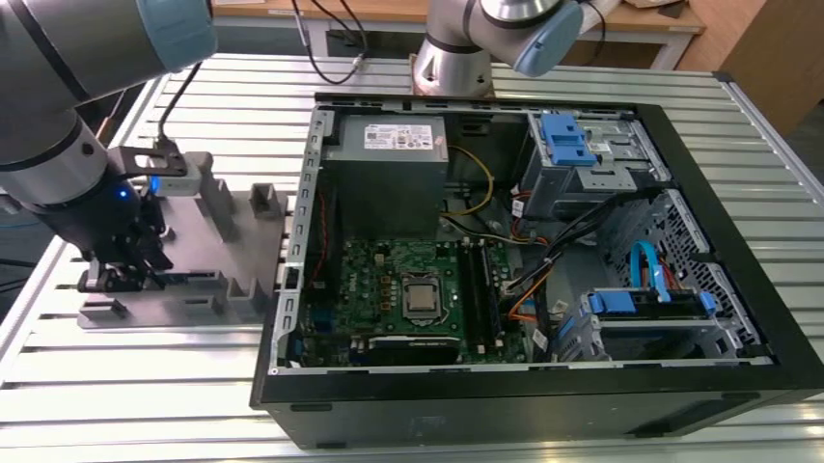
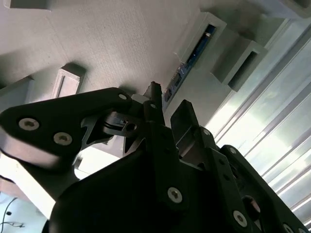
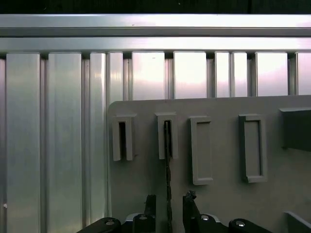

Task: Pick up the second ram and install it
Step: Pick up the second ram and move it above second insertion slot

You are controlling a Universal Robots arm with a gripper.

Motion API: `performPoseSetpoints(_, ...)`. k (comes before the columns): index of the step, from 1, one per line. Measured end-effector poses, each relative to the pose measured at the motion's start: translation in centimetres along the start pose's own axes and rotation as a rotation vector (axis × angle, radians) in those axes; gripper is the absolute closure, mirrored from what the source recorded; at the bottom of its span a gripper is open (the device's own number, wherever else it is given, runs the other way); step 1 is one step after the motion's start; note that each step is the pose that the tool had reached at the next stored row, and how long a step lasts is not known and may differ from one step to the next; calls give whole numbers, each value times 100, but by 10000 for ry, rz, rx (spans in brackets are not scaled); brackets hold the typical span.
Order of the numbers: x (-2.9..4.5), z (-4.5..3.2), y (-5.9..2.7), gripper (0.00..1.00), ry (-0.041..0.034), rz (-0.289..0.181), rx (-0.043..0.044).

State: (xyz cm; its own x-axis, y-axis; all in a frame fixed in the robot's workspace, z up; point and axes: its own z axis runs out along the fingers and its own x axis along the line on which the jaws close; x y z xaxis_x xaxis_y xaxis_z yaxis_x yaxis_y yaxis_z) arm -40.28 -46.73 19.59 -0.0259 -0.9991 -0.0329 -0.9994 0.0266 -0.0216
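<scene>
The second ram (image 3: 168, 160) stands on edge in a narrow slot of the grey fixture block (image 3: 223, 107), and its thin dark edge runs down between my fingers. In the second wrist view its blue-green face (image 2: 198, 48) shows inside the slot. My gripper (image 3: 170, 206) is open and straddles the board's near end, with a gap on each side of the board. From the second wrist view the gripper (image 2: 167, 109) hangs just above the block (image 2: 121, 43). In the exterior view my gripper (image 1: 123, 278) is low over the block (image 1: 206, 241) at that view's left.
An open computer case (image 1: 289, 241) lies to the exterior view's right of the block, with the motherboard (image 1: 412, 280) and its memory slots (image 1: 477, 280) exposed. A second arm's base (image 1: 451, 58) stands behind the case. Other slots (image 3: 201, 150) of the block flank the ram. The table (image 1: 129, 386) is ribbed aluminium.
</scene>
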Motion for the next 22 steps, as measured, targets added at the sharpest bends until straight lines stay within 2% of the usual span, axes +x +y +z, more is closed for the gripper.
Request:
performPoseSetpoints(2,-4,17,0,65,-1,-46,-2)
performPoseSetpoints(5,-4,26,1,65,-6,-357,-14)
performPoseSetpoints(13,-4,28,0,66,-8,-363,-13)
performPoseSetpoints(15,-4,28,1,78,-8,-362,-13)
performPoseSetpoints(16,-4,28,1,78,-8,-362,-13)
performPoseSetpoints(17,-4,28,1,84,-9,-362,-13)
performPoseSetpoints(22,-4,28,1,86,-10,-362,-13)
